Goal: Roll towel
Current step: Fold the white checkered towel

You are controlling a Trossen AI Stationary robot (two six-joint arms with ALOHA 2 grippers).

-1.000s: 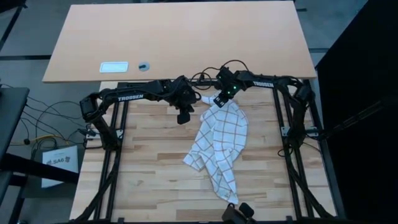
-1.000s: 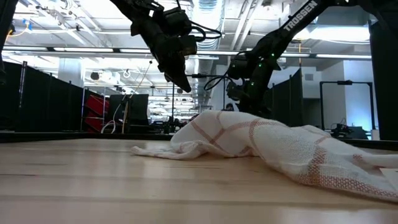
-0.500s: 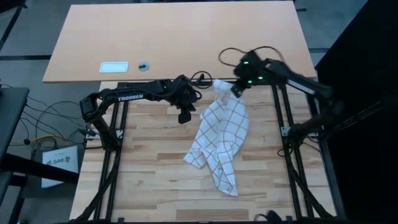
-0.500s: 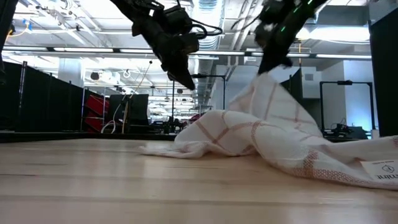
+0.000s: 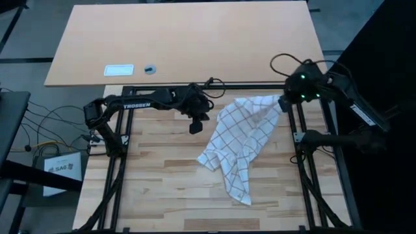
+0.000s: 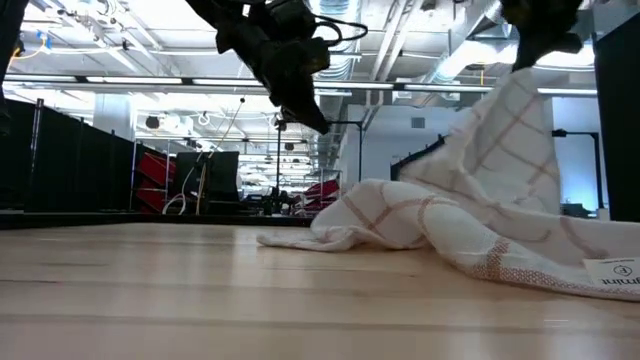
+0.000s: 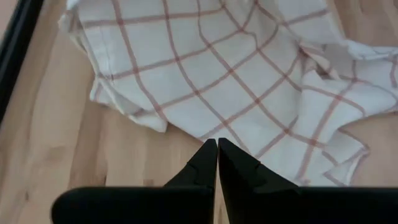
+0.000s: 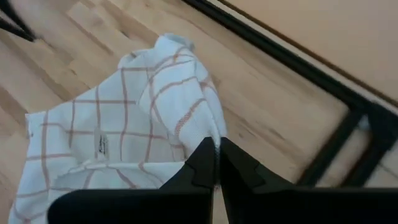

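The white towel [image 5: 242, 138] with reddish-brown check lines lies crumpled on the wooden table, its far right corner raised; it also shows in the low view [image 6: 440, 225]. My right gripper [image 5: 283, 104] is shut on that corner near the table's far right, high above the table in the low view [image 6: 535, 58]. My left gripper [image 5: 195, 127] is shut and empty, hanging above the table just left of the towel [image 7: 236, 74], clear of it [image 6: 312, 118]. My right gripper pinches the towel's far right corner [image 8: 206, 132] between its two fingers, coming from above. That corner is lifted well clear of the table and the cloth [image 6: 510, 140] hangs down from it in a slope. The towel's near part [image 5: 237, 182] lies on the table.
A tan tabletop [image 5: 195, 39] lies beyond the far edge, with a white card [image 5: 119, 69] and a small dark object [image 5: 150, 68] on it. Black frame rails [image 5: 299, 149] run along the table's sides. A small printed label [image 6: 615, 272] shows at the towel's near end.
My right gripper has gone up and toward the table's right edge, keeping hold of the towel's corner. That corner has risen and been drawn to the right, spreading the far part out; the towel's near end has slid a little to the right.
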